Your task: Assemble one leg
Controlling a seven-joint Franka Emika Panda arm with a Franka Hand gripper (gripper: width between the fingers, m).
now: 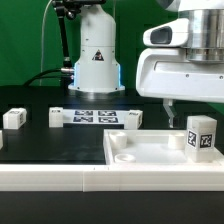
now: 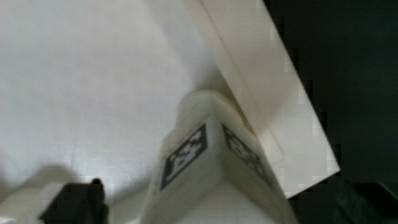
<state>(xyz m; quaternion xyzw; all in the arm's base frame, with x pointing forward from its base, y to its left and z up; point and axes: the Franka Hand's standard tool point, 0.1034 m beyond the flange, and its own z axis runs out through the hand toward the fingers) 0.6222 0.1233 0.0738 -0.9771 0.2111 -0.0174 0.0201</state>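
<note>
A leg (image 1: 201, 134), a small white post with black-and-white tags, stands upright on the right part of the large flat white panel (image 1: 140, 150). My gripper (image 1: 197, 110) hangs just above it, and one thin finger (image 1: 168, 108) shows at the leg's left in the exterior view. In the wrist view the leg (image 2: 217, 160) sits between the two dark fingertips (image 2: 75, 203), with a gap on each side. The gripper (image 2: 214, 212) is open and holds nothing. The panel (image 2: 89, 90) lies under the leg.
Another small white leg (image 1: 12, 118) lies at the exterior view's far left. The marker board (image 1: 97, 117) lies behind the panel, with a small white block (image 1: 57, 116) at its left end. The robot base (image 1: 96, 60) stands at the back.
</note>
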